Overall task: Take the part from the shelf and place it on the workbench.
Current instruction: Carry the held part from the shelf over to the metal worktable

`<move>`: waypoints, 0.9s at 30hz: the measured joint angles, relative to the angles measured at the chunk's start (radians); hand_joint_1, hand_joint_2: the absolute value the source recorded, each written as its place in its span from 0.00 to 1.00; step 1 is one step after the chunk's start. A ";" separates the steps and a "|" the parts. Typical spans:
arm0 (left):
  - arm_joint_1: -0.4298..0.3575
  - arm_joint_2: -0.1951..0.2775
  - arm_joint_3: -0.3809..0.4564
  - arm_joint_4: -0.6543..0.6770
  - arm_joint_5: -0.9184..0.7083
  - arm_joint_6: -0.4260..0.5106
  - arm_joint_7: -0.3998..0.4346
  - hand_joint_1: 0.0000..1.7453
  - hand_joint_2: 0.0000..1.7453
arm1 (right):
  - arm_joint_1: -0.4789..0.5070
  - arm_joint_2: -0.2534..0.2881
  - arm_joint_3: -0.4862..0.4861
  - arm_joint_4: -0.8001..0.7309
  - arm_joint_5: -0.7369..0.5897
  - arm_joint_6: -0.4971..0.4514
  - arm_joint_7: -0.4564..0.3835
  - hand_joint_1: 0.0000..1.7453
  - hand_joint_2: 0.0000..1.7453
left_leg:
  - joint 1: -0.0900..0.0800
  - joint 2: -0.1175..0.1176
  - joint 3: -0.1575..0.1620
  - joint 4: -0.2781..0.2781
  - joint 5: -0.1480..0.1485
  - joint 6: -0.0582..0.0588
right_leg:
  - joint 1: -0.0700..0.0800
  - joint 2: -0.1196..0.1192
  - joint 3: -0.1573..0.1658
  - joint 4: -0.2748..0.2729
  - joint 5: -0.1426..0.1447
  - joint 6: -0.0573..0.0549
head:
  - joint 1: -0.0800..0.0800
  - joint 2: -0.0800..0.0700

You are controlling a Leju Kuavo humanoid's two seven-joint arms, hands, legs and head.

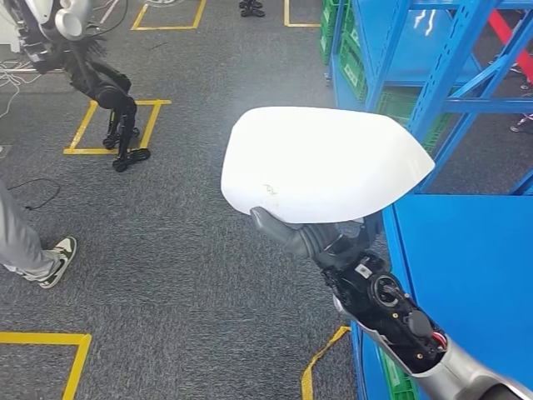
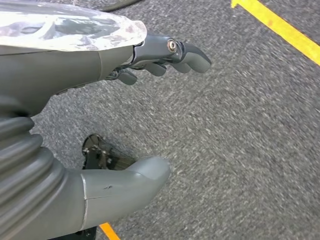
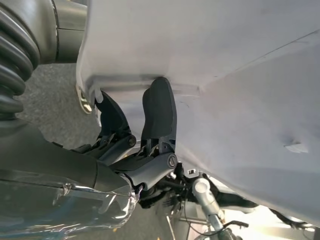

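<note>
My right hand (image 1: 296,237) is under the white part (image 1: 321,162), a smooth rounded shell with one end tapering to a point, and I am carrying it above the grey carpet floor (image 1: 188,275). In the head view my thumb comes out from beneath the shell's near edge while the rest of the hand is tucked under it. From my right wrist camera the dark fingers (image 3: 160,107) press up against the pale underside of the part (image 3: 234,100), just at a ridge moulded into it, so this hand is grasping the part from below.

The part's tapered end points away from my hand toward the blue shelf (image 1: 434,50), whose slanted struts rise just beyond it, with green crates (image 1: 352,62) stacked on its lower levels. A flat blue surface (image 1: 471,267) lies just beside my forearm, on the outer side of my right hand; the part is not resting on it.

My left hand (image 2: 124,100) hangs over the carpet with nothing in it. Its dark fingers (image 2: 181,52) stretch out straight and the thick grey thumb (image 2: 128,182) stands well apart from them, so it is released. A yellow floor line (image 2: 279,30) runs across the carpet beyond the fingertips.

Well off to the far side from my right hand, another robot's dark legs (image 1: 119,117) stand in a yellow-taped square, and a person's grey trouser leg and sneaker (image 1: 57,258) show at the edge.
</note>
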 joint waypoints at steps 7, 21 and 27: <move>-0.003 0.003 0.000 0.000 0.003 -0.002 -0.003 0.00 1.00 | -0.006 0.000 0.000 0.000 0.000 0.004 -0.002 1.00 1.00 | -0.007 0.026 0.140 -0.291 0.113 0.028 | 0.011 -0.028 0.001 0.006 -0.009 0.023 | 0.003 0.000; 0.006 0.001 0.000 0.000 0.006 -0.008 -0.005 0.00 1.00 | -0.019 0.000 0.001 0.005 -0.001 0.009 -0.002 1.00 1.00 | -0.006 -0.044 0.136 -0.291 0.120 0.032 | 0.003 0.051 -0.001 0.017 -0.010 0.025 | 0.020 0.000; 0.008 0.005 0.000 0.000 0.006 -0.008 -0.006 0.00 1.00 | -0.023 0.000 0.002 0.005 -0.002 0.011 -0.003 1.00 1.00 | -0.004 -0.010 0.040 -0.095 0.015 0.007 | -0.002 0.020 0.004 -0.003 0.000 0.000 | 0.002 0.000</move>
